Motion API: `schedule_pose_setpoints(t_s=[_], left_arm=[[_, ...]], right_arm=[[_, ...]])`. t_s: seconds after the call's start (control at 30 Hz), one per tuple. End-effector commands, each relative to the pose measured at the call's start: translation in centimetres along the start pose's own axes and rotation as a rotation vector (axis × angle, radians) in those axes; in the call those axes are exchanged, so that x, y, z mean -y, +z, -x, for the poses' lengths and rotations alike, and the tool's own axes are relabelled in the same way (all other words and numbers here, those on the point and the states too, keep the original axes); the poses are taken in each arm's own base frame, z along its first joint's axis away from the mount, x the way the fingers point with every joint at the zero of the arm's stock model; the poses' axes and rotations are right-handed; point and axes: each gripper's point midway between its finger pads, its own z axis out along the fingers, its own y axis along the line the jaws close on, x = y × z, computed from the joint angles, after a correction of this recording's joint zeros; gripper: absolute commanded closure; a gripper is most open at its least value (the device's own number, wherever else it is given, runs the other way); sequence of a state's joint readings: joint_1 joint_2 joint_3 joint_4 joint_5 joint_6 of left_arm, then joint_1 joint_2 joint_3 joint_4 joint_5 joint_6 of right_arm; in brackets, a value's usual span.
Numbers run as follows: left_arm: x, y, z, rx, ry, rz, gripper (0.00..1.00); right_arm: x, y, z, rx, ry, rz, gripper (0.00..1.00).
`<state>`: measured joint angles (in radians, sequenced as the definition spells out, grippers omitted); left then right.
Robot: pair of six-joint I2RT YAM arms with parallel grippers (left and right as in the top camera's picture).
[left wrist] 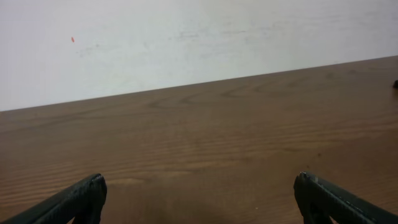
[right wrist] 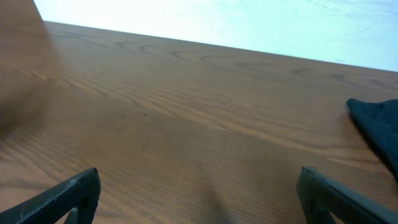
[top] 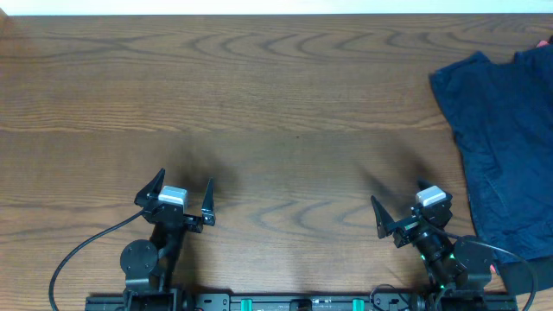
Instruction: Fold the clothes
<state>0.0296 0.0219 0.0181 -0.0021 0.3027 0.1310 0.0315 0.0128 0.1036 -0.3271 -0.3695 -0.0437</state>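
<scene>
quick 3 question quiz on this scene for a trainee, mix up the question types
1. True or false: the left gripper holds the clothes.
2. Where on the table do the clothes lie? A) left edge B) centre C) right edge
3. Fill in: the right gripper has its jaws ___.
Key: 1 false; 2 C; 3 open.
</scene>
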Motion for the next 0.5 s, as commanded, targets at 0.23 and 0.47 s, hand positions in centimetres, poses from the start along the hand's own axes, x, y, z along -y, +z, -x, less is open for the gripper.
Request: schedule_pose_setpoints(t_s=[0.23,0.47], left_arm=[[0.2,0.1,-1.7,-0.056,-0.018,-0.007,0.02],[0.2,0.1,-1.7,-0.056,-0.018,-0.007,0.02]], right_arm=[[-0.2,0.1,-0.2,-0.005,0.010,0.009,0.01],[1.3,0.0,-0.3,-0.018,-0.117,-0.079,0.01]])
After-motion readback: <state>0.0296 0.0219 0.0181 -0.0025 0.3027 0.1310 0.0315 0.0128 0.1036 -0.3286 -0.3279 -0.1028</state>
